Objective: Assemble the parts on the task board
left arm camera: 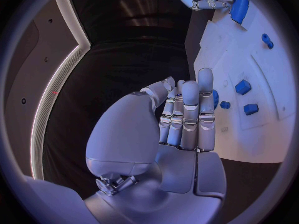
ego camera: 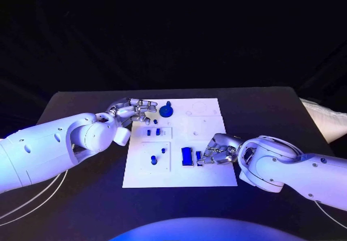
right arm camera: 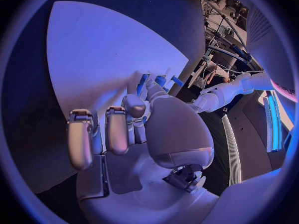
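1. Here, the white board (ego camera: 206,175) lies flat in the middle of the black worktop (ego camera: 275,108).
2. The left hand (ego camera: 132,111) sits at the board's far left corner, fingers curled toward a round blue part (ego camera: 167,110). In the left wrist view its fingers (left arm camera: 187,114) lie straight and side by side, a blue part half hidden behind them; I cannot tell whether they hold it.
3. The right hand (ego camera: 219,149) rests over the board's near right area, fingers bent down just beside a tall blue block (ego camera: 187,155) standing in a slot.
4. In the right wrist view small blue pieces (right arm camera: 157,80) show at its fingertips (right arm camera: 134,104); whether it grips one, I cannot tell.
5. Two small blue parts (ego camera: 153,132) stand side by side in a recessed panel at the board's left middle.
6. Two blue parts sit in the panel nearer the robot.
7. The board's far right area bears a faint circle outline (ego camera: 200,107).
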